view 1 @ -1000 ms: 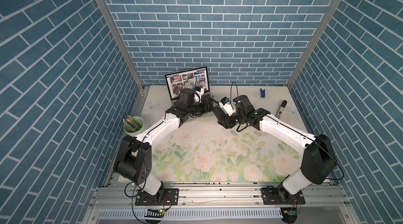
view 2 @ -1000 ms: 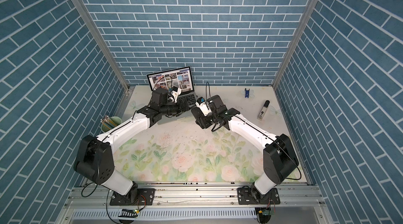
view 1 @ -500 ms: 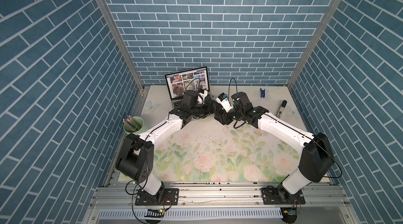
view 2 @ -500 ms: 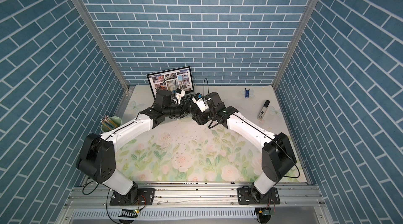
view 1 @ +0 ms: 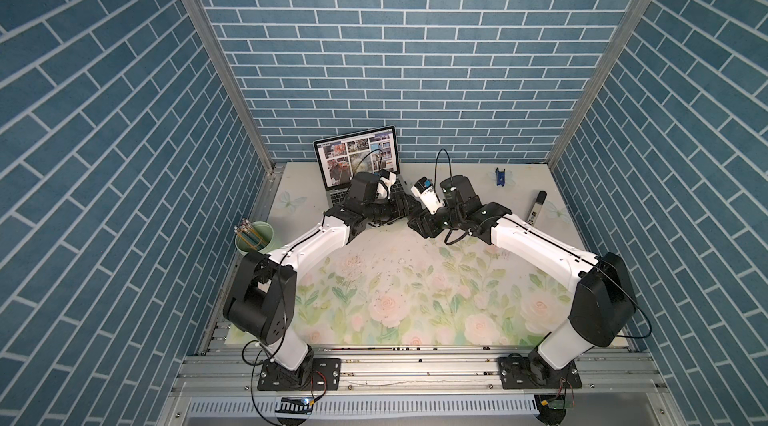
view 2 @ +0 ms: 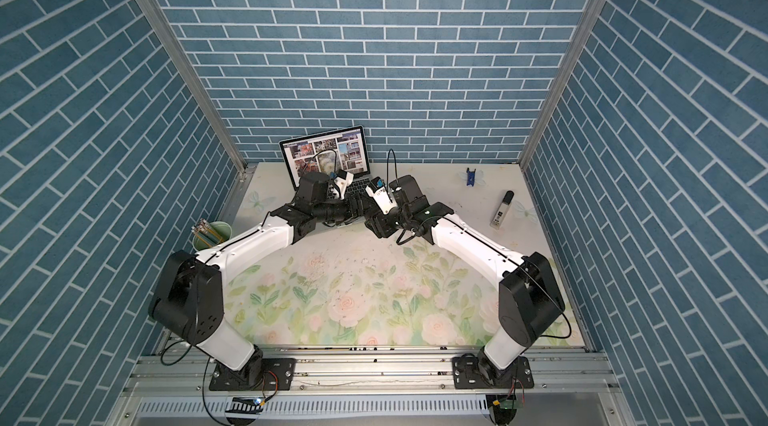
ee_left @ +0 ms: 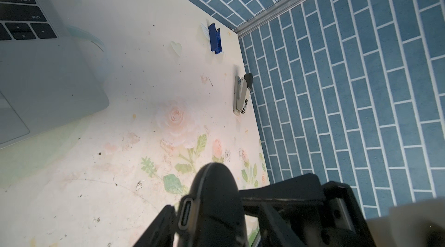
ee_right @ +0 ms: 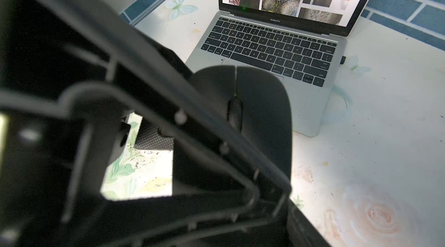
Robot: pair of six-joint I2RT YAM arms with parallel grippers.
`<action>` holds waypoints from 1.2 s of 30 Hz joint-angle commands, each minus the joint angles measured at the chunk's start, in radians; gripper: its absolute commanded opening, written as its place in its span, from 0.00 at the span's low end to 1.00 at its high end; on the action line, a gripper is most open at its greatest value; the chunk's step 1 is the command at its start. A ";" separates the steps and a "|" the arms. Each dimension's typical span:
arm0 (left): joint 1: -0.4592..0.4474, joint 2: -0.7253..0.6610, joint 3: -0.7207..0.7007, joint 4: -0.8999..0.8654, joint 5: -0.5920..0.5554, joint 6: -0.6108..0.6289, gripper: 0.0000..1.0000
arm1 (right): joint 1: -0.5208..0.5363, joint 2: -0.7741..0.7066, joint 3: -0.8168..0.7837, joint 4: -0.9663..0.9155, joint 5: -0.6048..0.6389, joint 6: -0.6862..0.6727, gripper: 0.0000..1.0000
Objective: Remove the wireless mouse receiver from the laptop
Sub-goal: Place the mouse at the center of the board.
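Inspection is finding the wireless mouse receiver (ee_right: pixel 343 60), judged light, rigid, slippery, protruding from the side edge of the laptop (view 1: pixel 357 154) at upper centre of a top view, wanting a stub pinch; right end effector (view 1: pixel 415 224) is gripping the mouse (ee_right: pixel 260 113), left end effector (view 1: pixel 401 207) state untellable.

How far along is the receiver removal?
Done: nothing yet; the receiver is plugged into the side of the laptop. In hand: the right pincer appears to hold the mouse raised in front of the laptop, with the left pincer right at it. Left: put the mouse aside, grip the receiver, pull it out.
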 commanded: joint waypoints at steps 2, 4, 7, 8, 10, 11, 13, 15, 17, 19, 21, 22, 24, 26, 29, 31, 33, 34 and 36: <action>0.009 0.004 0.036 -0.024 -0.014 0.038 0.52 | 0.007 -0.023 -0.019 0.023 -0.002 -0.002 0.47; 0.013 0.003 0.040 -0.036 -0.018 0.047 0.50 | 0.008 -0.025 -0.023 0.023 -0.002 -0.002 0.47; 0.020 0.003 0.048 -0.049 -0.019 0.055 0.43 | 0.009 -0.027 -0.031 0.025 -0.001 -0.001 0.47; 0.023 0.003 0.050 -0.051 -0.019 0.057 0.39 | 0.008 -0.028 -0.033 0.026 -0.001 0.000 0.47; 0.023 0.004 0.052 -0.051 -0.016 0.057 0.35 | 0.009 -0.030 -0.038 0.027 0.001 0.000 0.47; 0.024 0.005 0.052 -0.048 -0.012 0.058 0.35 | 0.008 -0.032 -0.040 0.028 0.001 0.000 0.47; 0.024 0.007 0.050 -0.041 -0.004 0.053 0.35 | 0.008 -0.033 -0.040 0.029 0.002 0.000 0.47; 0.023 0.006 0.044 -0.031 0.010 0.047 0.38 | 0.008 -0.034 -0.040 0.033 0.002 0.000 0.47; 0.024 0.005 0.040 -0.031 0.022 0.047 0.51 | 0.008 -0.033 -0.038 0.035 0.002 0.000 0.47; 0.022 0.003 0.035 -0.031 0.026 0.046 0.64 | 0.008 -0.030 -0.034 0.038 0.002 0.001 0.47; 0.022 -0.001 0.032 -0.031 0.027 0.046 0.72 | 0.008 -0.025 -0.027 0.043 0.001 0.003 0.47; 0.022 -0.002 0.030 -0.030 0.029 0.046 0.73 | 0.009 -0.021 -0.026 0.044 0.000 0.003 0.47; 0.022 -0.002 0.029 -0.032 0.029 0.047 0.72 | 0.010 -0.016 -0.019 0.045 -0.002 0.004 0.47; 0.023 -0.001 0.027 -0.030 0.030 0.047 0.68 | 0.010 -0.013 -0.015 0.047 -0.004 0.006 0.47; 0.022 0.004 0.027 -0.031 0.031 0.045 0.52 | 0.010 -0.009 -0.011 0.048 -0.003 0.006 0.47; 0.023 0.007 0.027 -0.027 0.037 0.043 0.45 | 0.010 -0.011 -0.011 0.048 -0.002 0.007 0.47; 0.021 0.008 0.024 -0.024 0.041 0.042 0.40 | 0.010 -0.011 -0.011 0.046 -0.001 0.007 0.47; 0.021 0.009 0.024 -0.023 0.042 0.041 0.39 | 0.011 -0.012 -0.011 0.044 -0.001 0.007 0.47; 0.020 0.009 0.023 -0.022 0.048 0.040 0.37 | 0.011 -0.008 -0.011 0.044 -0.001 0.006 0.47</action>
